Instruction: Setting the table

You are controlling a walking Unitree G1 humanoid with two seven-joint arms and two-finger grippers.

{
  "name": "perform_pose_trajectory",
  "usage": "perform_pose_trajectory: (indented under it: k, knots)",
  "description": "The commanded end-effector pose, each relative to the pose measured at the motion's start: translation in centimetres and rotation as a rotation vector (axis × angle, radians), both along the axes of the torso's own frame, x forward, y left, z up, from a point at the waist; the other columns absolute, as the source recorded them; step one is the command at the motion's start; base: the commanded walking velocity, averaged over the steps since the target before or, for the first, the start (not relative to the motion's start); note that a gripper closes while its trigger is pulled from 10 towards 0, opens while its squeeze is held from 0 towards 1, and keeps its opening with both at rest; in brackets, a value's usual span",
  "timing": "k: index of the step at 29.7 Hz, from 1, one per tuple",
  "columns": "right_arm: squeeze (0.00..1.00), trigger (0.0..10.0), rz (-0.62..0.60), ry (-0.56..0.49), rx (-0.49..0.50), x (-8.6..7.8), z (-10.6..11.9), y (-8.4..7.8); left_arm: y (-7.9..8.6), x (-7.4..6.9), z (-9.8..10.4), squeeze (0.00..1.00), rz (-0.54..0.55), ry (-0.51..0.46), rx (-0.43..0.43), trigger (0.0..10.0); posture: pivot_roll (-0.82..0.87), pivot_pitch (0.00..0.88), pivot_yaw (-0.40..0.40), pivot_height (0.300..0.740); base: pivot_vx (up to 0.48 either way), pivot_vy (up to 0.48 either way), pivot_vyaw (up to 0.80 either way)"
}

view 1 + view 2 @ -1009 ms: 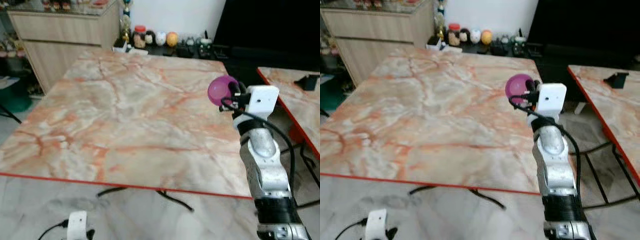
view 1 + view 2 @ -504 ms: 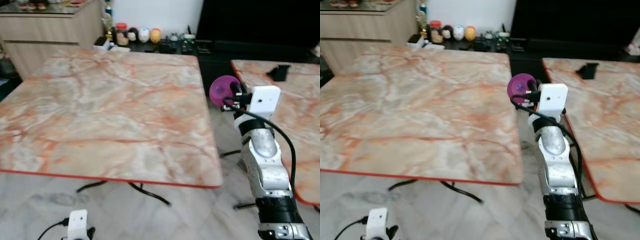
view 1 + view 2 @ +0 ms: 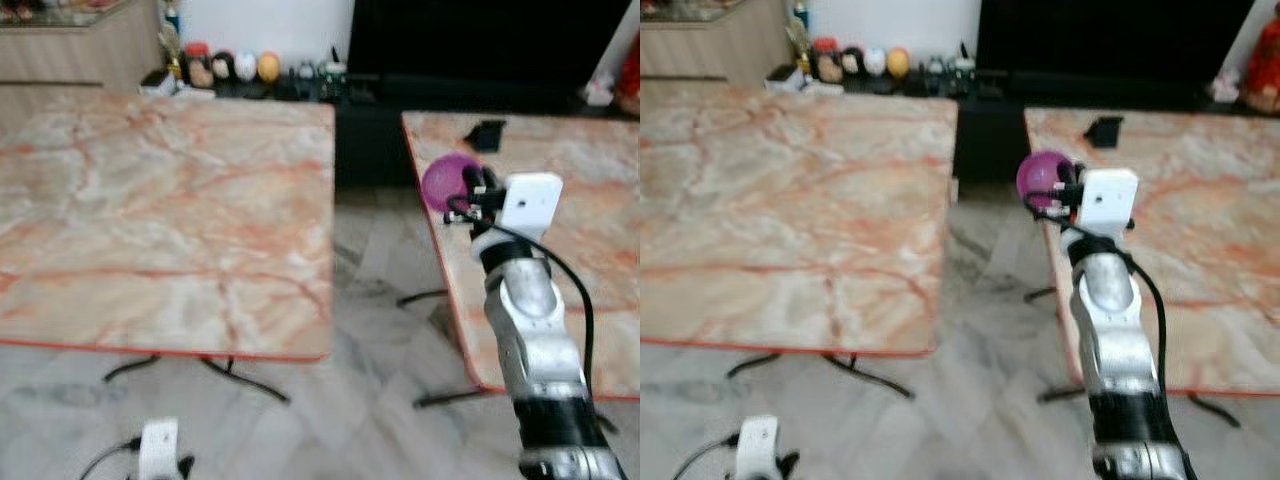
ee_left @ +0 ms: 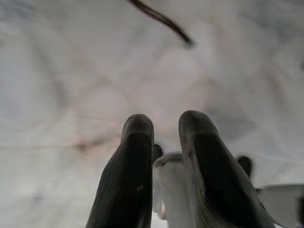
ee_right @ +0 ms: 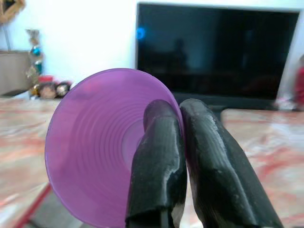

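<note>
Your two head views look forward and down from standing height, sharing the same scene: the left desk (image 3: 160, 210), the right desk (image 3: 1200, 250), the floor gap between them and the raised right arm. The left wrist view points down along its tool (image 4: 164, 142) at pale floor, close up. The right wrist view looks level along its tool (image 5: 183, 123) toward a dark screen (image 5: 213, 47).
</note>
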State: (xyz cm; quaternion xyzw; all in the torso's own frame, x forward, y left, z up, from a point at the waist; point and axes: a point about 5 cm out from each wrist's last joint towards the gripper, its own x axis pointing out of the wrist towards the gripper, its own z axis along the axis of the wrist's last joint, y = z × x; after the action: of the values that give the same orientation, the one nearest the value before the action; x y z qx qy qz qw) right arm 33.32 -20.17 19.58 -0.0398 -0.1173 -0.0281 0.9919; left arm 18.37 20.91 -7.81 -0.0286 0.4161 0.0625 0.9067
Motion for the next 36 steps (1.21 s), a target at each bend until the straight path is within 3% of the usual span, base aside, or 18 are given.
perform_pose_trajectory:
  k: [1, 14, 36]
  knots:
    - [0.0, 10.0, 0.02, -0.027, -0.001, 0.14, 0.77, 0.61, 1.01, -0.2, 0.1, 0.0, 0.019, 0.002, 0.023, 10.0, 0.02, 0.0, -0.031, 0.74, 0.0, -0.435, 0.0]
    - [0.0, 10.0, 0.022, -0.017, 0.002, 0.05, 0.62, 0.71, 1.15, -0.26, 0.09, 0.0, 0.031, 0.004, 0.022, 10.0, 0.02, 0.0, -0.033, 0.74, 0.057, -0.423, 0.0]
    - [0.0, 10.0, 0.001, 0.001, 0.018, -0.04, 0.36, 0.37, 1.09, -0.3, 0.05, 0.0, 0.045, 0.004, -0.002, 10.0, 0.02, 0.0, -0.032, 0.74, 0.011, 0.0, 0.0]
